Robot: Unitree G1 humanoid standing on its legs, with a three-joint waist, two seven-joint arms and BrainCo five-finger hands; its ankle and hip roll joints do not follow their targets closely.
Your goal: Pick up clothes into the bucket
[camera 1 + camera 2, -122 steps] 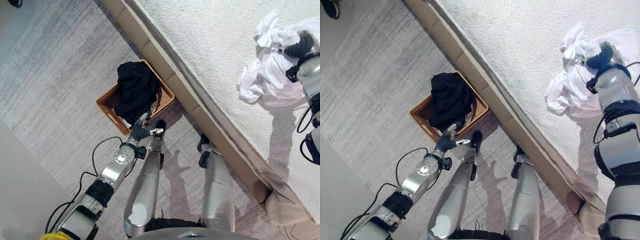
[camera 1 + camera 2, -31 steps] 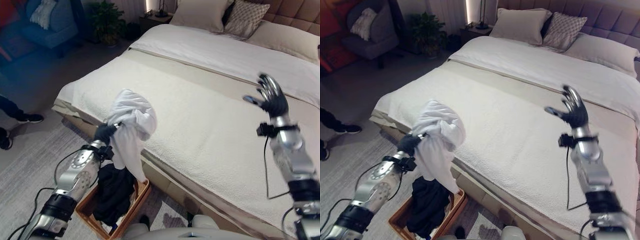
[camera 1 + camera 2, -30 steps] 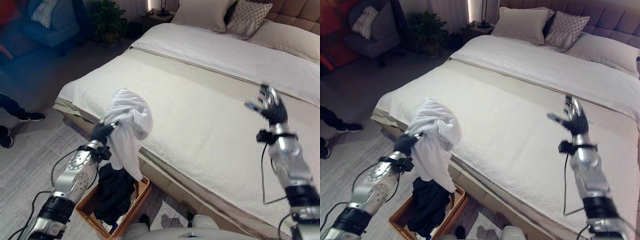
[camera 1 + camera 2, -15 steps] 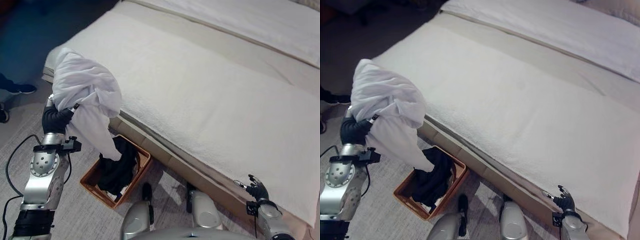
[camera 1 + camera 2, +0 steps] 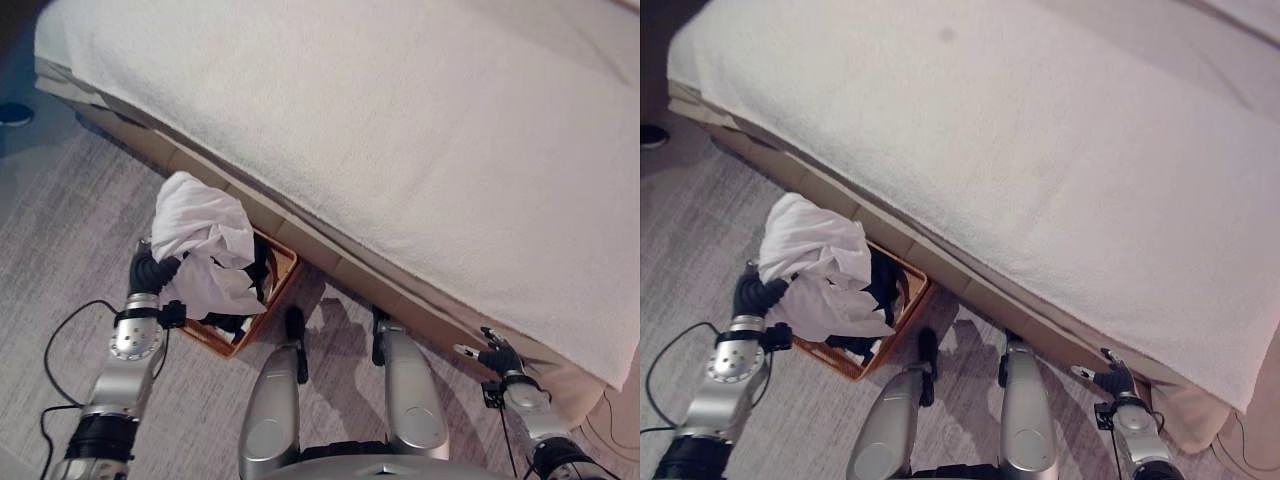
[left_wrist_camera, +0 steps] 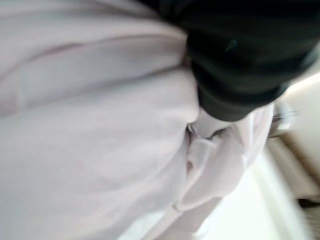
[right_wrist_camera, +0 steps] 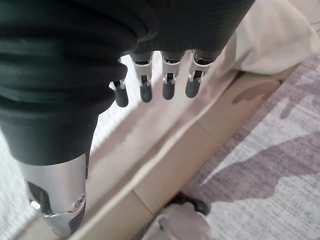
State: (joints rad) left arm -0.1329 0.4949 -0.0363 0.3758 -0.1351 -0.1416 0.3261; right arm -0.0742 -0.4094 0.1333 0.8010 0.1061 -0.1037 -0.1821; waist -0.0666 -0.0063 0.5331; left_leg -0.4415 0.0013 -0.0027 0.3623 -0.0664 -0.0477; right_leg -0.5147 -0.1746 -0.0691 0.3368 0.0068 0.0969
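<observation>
1. The left hand [image 5: 148,268] is clenched on a white garment [image 5: 200,245], holding the bundle up over the woven basket [image 5: 281,268].
2. The basket sits on the floor against the bed [image 5: 400,130], with dark clothing [image 5: 883,282] inside.
3. The right hand [image 7: 150,80] hangs by the bed's edge, fingers relaxed and holding nothing.
</observation>
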